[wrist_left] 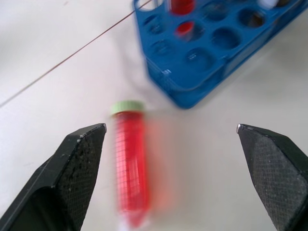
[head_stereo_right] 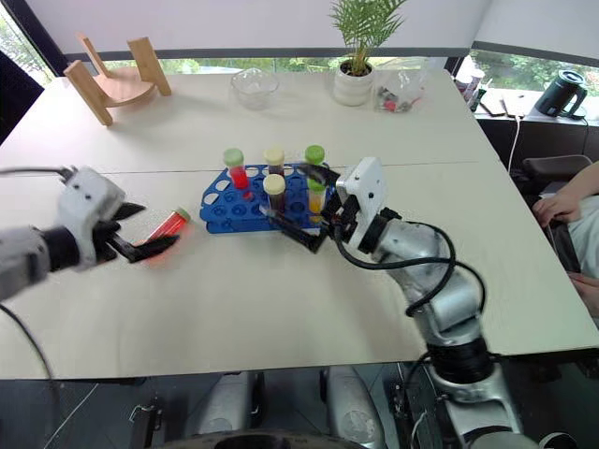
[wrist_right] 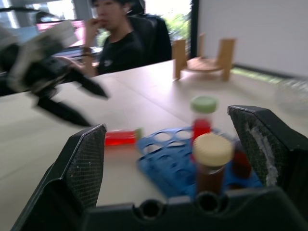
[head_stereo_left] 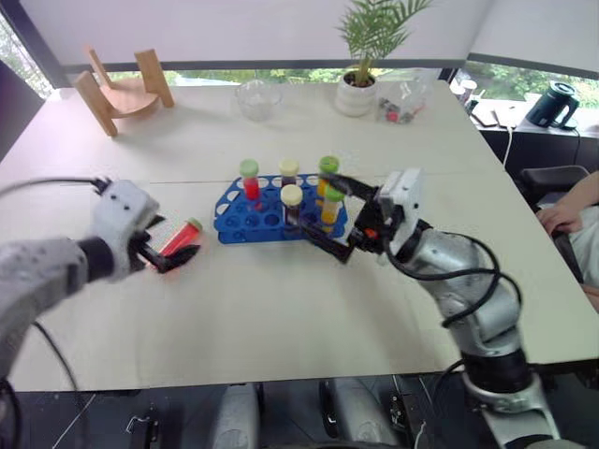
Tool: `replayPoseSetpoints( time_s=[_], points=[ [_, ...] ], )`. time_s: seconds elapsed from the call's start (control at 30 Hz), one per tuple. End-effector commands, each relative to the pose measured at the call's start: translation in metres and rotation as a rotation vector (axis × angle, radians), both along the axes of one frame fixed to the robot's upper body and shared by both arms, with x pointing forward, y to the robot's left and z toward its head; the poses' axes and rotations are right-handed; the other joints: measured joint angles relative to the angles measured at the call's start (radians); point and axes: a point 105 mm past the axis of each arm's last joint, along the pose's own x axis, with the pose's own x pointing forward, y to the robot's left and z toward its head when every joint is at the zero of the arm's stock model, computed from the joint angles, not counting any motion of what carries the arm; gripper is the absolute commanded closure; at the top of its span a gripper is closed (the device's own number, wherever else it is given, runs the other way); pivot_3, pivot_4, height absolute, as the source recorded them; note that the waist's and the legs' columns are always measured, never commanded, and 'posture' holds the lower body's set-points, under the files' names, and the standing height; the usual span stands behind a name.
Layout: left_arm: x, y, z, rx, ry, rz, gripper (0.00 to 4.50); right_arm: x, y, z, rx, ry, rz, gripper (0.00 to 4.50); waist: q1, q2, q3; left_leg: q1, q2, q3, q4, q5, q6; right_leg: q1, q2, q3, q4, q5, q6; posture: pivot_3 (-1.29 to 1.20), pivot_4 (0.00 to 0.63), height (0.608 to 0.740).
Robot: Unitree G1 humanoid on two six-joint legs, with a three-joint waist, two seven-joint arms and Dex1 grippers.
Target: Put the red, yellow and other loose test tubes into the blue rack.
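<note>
The blue rack is set near the middle of the table, and five tubes are stood upright in its holes. A red tube with a green cap is held at the rack's rear left, a dark tube with a cream cap behind its middle, and a yellow tube with a green cap at its rear right. A second dark tube with a cream cap and a second yellow tube are stood in the rack's front row.

One loose red tube with a green cap is left lying on its side on the table just left of the rack, its cap turned toward the rack.

The left gripper is seen over this loose tube, its fingers spread wide, with nothing pinched; the tube is seen between them in the left wrist view, apart from both.

The right gripper is held at the rack's right end, pointing across it, its fingers spread wide and empty, with the front dark tube between them.

Behind the rack, a glass bowl, a potted plant and a wooden stand are placed along the table's far edge. A person is seated beyond the table's left side.
</note>
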Motion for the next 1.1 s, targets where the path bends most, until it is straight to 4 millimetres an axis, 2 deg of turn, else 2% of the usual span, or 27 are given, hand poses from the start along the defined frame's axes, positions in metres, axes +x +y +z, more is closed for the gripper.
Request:
replayPoseSetpoints(
  time_s=[0.03, 0.1, 0.23, 0.4, 0.53, 0.77, 0.97, 1.1],
  points=[
    [0.013, 0.017, 0.01, 0.05, 0.103, 0.042, 0.0, -0.044, 0.005, -0.007, -0.128, 0.142, 0.293, 0.04, 0.0, 0.001, 0.001, 0.0, 0.0, 0.0, 0.0, 0.0, 0.0, 0.0, 0.0, 0.0, 0.0, 0.0, 0.0, 0.0, 0.15, 0.74],
    [0.03, 0.02, 0.014, 0.068, 0.142, 0.027, 0.0, -0.057, 0.002, -0.018, -0.208, 0.204, 0.374, 0.04, 0.003, 0.001, 0.001, -0.001, -0.001, 0.001, -0.001, -0.001, 0.001, -0.001, 0.0, 0.0, -0.001, -0.001, 0.001, 0.0, 0.15, 0.74],
    [0.068, 0.032, 0.001, 0.112, 0.281, 0.036, 0.0, -0.063, 0.008, -0.034, -0.255, 0.239, 0.401, 0.04, 0.005, 0.001, 0.001, -0.003, -0.001, 0.0, 0.0, -0.001, 0.002, -0.003, 0.0, -0.001, 0.0, -0.001, 0.002, 0.0, 0.15, 0.74],
    [0.096, 0.035, -0.016, 0.1, 0.435, 0.073, 0.0, -0.062, 0.017, -0.035, -0.226, 0.229, 0.373, 0.04, 0.001, 0.0, 0.001, -0.009, -0.001, 0.001, 0.002, -0.001, 0.002, -0.009, 0.0, 0.0, 0.0, 0.001, 0.005, 0.0, 0.15, 0.74],
    [0.103, 0.028, -0.026, 0.087, 0.505, 0.069, 0.0, -0.061, 0.021, -0.035, -0.202, 0.229, 0.339, 0.04, 0.0, 0.0, 0.001, -0.021, -0.001, 0.0, 0.004, -0.001, 0.002, -0.02, 0.0, -0.001, 0.003, 0.002, 0.005, 0.0, 0.15, 0.74],
    [0.097, 0.014, -0.051, 0.117, 0.652, 0.001, 0.0, -0.054, 0.02, -0.041, -0.183, 0.234, 0.25, 0.04, 0.002, 0.0, 0.001, -0.021, -0.001, -0.001, 0.004, -0.001, 0.003, -0.019, 0.0, -0.002, 0.004, 0.002, 0.005, 0.0, 0.15, 0.74],
    [0.101, 0.012, -0.04, 0.105, 0.616, -0.01, 0.0, -0.051, 0.02, -0.044, -0.176, 0.236, 0.217, 0.04, 0.001, 0.0, 0.001, -0.02, -0.001, -0.001, 0.006, -0.001, 0.003, -0.019, 0.0, -0.002, 0.005, 0.002, 0.006, 0.0, 0.15, 0.74],
    [0.094, 0.012, -0.039, 0.102, 0.659, -0.031, 0.0, -0.047, 0.02, -0.045, -0.172, 0.231, 0.203, 0.04, 0.001, 0.0, 0.001, -0.02, -0.001, -0.002, 0.006, -0.001, 0.003, -0.019, 0.0, -0.002, 0.006, 0.002, 0.005, 0.0, 0.15, 0.74]
  ],
)
